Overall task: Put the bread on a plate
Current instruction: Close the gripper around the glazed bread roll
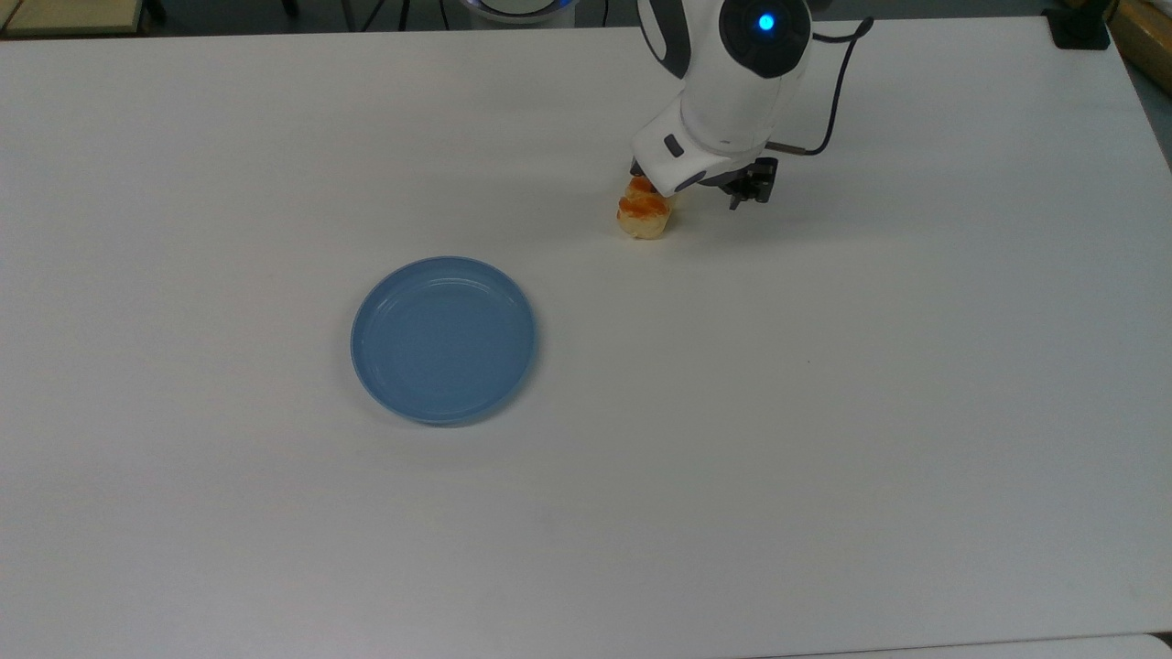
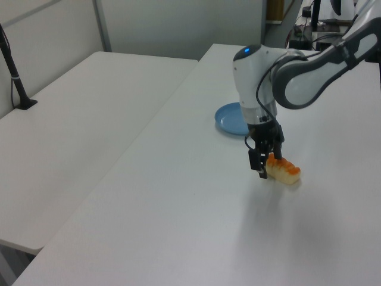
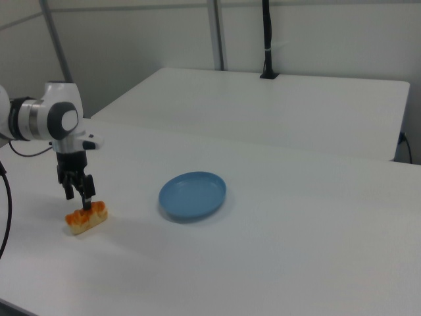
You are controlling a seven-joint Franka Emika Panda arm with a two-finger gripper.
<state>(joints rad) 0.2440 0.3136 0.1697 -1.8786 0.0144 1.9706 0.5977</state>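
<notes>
Black two-finger gripper (image 2: 266,165) on the white Panda arm: lowered over the far end of the small oblong pale-yellow bread with orange-brown glazed bumps (image 2: 284,168). Fingers are seen apart, straddling the bread, not yet clamped; in the right view the fingertips (image 3: 87,195) sit just at the glaze. Bread lies flat on the white tabletop (image 1: 824,412), well apart from the round light-blue shallow plate (image 1: 444,340), which is bare.

Step in hand is judged to be the grasp. It would be done best if the fingers were brought down past the lumpy top to the plain sides and closed across the narrow width. An end grip may let the free end sag, so a gentle squeeze and a level lift are advised before carrying toward the plate.
</notes>
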